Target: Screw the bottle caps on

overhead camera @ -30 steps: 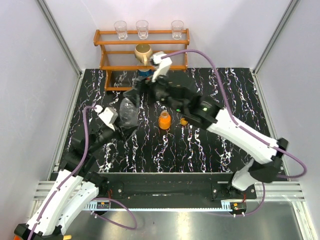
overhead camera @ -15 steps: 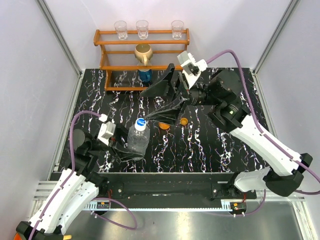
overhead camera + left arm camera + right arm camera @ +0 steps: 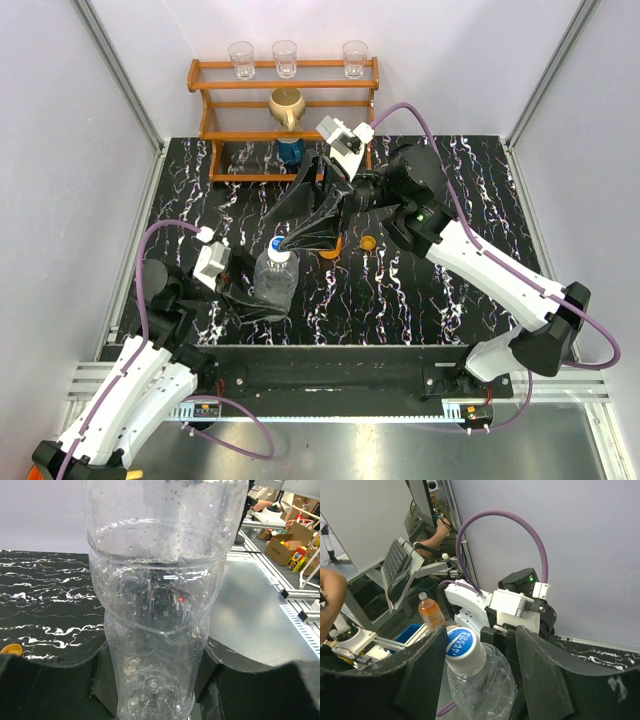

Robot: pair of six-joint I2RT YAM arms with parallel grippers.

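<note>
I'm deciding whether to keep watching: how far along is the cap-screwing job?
Done: nothing for certain. In hand: the left hand grips the clear bottle upright. Its white-and-blue cap sits on the neck, and the right hand straddles it with a gap on one side; tightness can't be judged. Left: the orange cap lies on the table beside the orange bottle.

White walls (image 3: 460, 60) on three sides, aluminium posts (image 3: 118, 75) at the corners. Black marble-pattern table (image 3: 380, 300). Wooden rack (image 3: 230, 84) at the back: three glasses (image 3: 285, 58) on top, tan jug (image 3: 286, 105) below. Steel plate (image 3: 400, 450) along the near edge. Even lighting.
</note>
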